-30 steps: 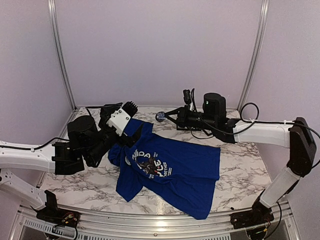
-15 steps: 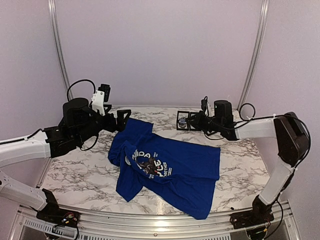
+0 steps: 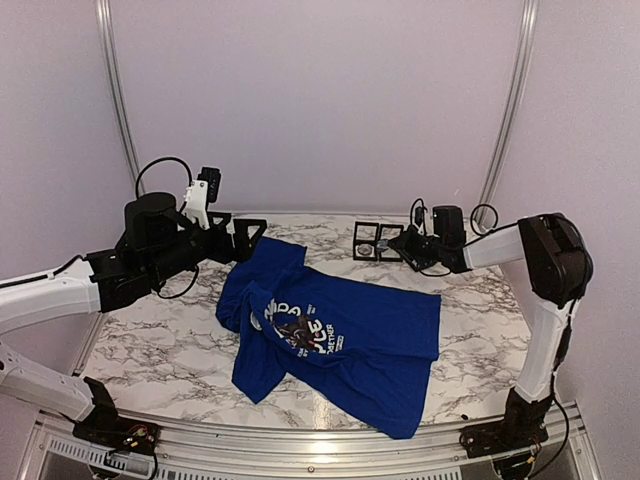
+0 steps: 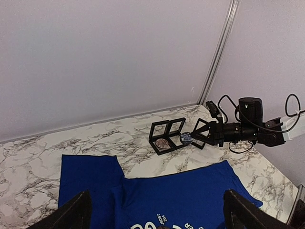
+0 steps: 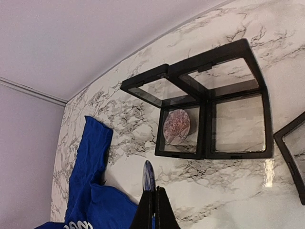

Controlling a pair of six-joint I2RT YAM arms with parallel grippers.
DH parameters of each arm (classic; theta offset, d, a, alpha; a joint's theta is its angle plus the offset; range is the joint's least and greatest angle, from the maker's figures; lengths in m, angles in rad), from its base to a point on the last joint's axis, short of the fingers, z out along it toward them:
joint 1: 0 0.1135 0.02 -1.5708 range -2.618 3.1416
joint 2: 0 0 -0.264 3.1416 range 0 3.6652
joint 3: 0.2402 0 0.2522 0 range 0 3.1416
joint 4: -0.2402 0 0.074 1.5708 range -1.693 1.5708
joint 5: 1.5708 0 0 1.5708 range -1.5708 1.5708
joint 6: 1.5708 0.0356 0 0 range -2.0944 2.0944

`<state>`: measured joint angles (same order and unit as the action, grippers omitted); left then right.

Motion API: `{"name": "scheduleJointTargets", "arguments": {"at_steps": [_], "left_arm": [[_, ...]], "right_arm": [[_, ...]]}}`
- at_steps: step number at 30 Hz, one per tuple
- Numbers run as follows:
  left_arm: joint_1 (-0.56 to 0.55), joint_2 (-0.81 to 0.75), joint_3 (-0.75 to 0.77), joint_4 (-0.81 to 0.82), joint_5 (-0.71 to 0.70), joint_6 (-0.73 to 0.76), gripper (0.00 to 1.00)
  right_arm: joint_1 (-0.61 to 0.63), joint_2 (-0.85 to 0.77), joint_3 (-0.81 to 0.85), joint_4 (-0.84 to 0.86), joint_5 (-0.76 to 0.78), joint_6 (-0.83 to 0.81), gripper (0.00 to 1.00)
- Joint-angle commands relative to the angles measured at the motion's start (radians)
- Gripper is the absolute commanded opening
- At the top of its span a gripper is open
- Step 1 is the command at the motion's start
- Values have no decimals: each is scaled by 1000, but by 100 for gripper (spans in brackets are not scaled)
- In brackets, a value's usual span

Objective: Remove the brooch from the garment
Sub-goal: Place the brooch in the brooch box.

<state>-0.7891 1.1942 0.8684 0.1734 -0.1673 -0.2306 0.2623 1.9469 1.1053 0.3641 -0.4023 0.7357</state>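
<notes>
Pinched shut in right pincer point(image 5: 154, 195): small round blue brooch point(image 5: 148, 175), now carried from royal-blue panda T-shirt point(image 3: 350, 335) to black open-framed display boxes point(image 5: 207, 124). Wide open, empty, left pincer point(image 3: 240, 233) lifted off shirt on marble surface point(image 3: 480, 320). Removal seemingly done.

Royal-blue garment point(image 3: 350, 340) with white lettering on grey-veined white marble table point(image 3: 160, 350).
</notes>
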Motion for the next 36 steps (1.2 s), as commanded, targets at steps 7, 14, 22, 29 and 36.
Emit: {"name": "scheduleJointTargets", "arguments": {"at_steps": [7,14,22,29,36], "left_arm": [[7,-24,29,-20,41,-37,99],[6,-24,38,-30,46,-39,99],[5,-18,47,-38,49,-40,99],[6,-11,52,-37,51,-41,99],[6,0,57,-36,58,-45,99]], "right_arm": [[-56,135,168,-26,45,-26,0],[-64,202,246,-62,67,-30,0],[-64,240,277,-86,82,-37,0],[-67,250,276,-101,99,-51,0],[-67,270,285,-108,109,-60,0]]}}
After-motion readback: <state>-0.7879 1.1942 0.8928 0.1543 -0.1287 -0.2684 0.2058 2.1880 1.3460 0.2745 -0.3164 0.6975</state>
